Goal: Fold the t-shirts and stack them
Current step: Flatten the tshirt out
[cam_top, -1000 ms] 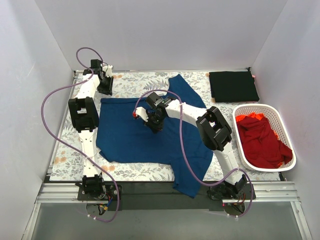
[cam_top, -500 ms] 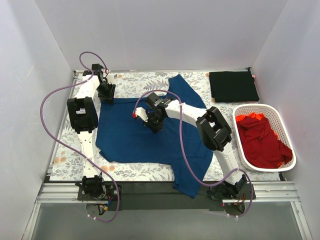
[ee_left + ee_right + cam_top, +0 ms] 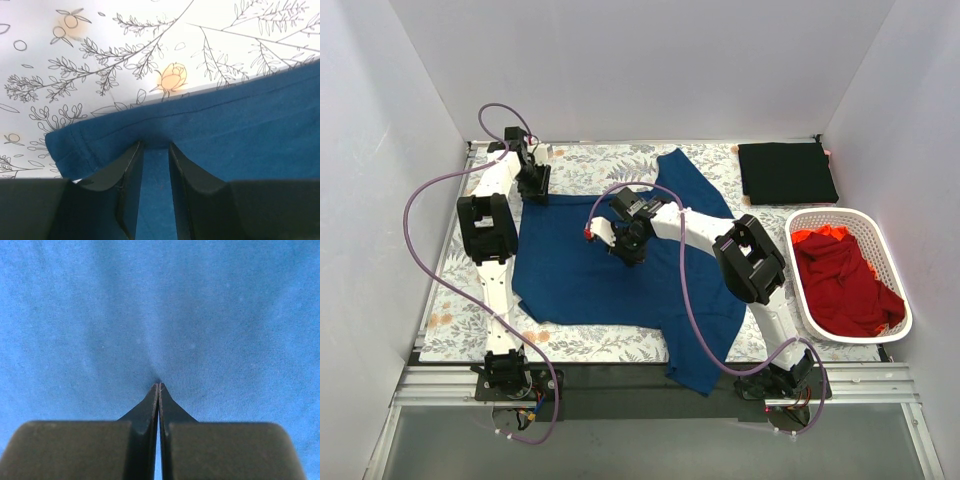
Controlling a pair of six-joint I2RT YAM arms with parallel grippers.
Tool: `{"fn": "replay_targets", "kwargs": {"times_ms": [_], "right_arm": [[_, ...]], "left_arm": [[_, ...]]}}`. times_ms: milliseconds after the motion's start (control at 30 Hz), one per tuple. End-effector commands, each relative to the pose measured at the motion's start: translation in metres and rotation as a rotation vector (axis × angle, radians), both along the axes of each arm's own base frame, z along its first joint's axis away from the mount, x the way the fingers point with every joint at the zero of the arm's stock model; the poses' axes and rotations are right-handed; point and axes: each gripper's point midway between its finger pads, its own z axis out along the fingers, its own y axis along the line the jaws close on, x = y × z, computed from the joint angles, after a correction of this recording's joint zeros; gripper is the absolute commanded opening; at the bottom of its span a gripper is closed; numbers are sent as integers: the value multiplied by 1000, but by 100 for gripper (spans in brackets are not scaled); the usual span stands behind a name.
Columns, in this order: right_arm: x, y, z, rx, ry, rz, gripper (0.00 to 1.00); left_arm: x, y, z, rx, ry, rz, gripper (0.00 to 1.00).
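Observation:
The navy blue t-shirt (image 3: 580, 270) lies spread flat on the floral cover, one part reaching to the back and another hanging over the near edge. My left gripper (image 3: 534, 190) is at its far left corner. In the left wrist view the gripper (image 3: 155, 145) is open a narrow gap, its tips on the hem of the shirt (image 3: 240, 125). My right gripper (image 3: 630, 252) stands on the shirt's middle. In the right wrist view it (image 3: 159, 385) is shut, its empty tips resting on the cloth (image 3: 160, 300), which lies nearly smooth. A black t-shirt (image 3: 786, 172) lies folded at the back right.
A white slotted basket (image 3: 832, 213) at the right holds a red shirt (image 3: 840, 285) and an orange one (image 3: 815, 236). The floral table cover (image 3: 590, 165) shows bare behind the blue shirt and in the left wrist view (image 3: 125, 50). White walls close in on three sides.
My left gripper has come from the bare cover at the far left down onto the blue shirt's far left corner. The right gripper has stayed in place.

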Motion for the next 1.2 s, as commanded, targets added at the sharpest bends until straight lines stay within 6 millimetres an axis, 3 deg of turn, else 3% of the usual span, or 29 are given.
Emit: {"fn": "replay_targets", "kwargs": {"times_ms": [0, 333, 433, 500, 533, 567, 600, 633, 667, 767, 967, 1167], "right_arm": [[-50, -53, -60, -255, 163, 28, 1], [-60, -57, -67, -283, 167, 63, 1], [-60, -56, -66, -282, 161, 65, 1], [-57, -54, -62, -275, 151, 64, 1], [-56, -53, -61, -271, 146, 63, 1], [-53, -50, -58, -267, 136, 59, 1], [-51, -48, -55, -259, 130, 53, 1], [-49, -45, -52, -250, 122, 51, 1], [-49, -39, -45, -223, 123, 48, 1], [-46, -19, -27, -159, 116, 42, 1], [-52, 14, -7, -106, 77, 75, 1], [-58, 49, 13, -10, 89, 106, 1]], "left_arm": [[27, 2, 20, 10, -111, 27, 26], [82, 7, 52, 6, -332, 122, 29], [87, 0, 65, -29, -359, 98, 30], [72, -1, 77, -27, -336, 65, 29], [55, 1, 63, -9, -288, 38, 29], [46, 7, 64, -4, -273, 37, 28], [36, 11, 77, -4, -278, 30, 28], [28, 12, 76, -17, -261, 24, 28], [13, 19, 65, -15, -207, 30, 28], [-4, 27, 59, 13, -154, 33, 26], [-5, 34, 34, 48, -97, 60, 25], [11, 38, 22, 62, -113, 88, 24]]}}
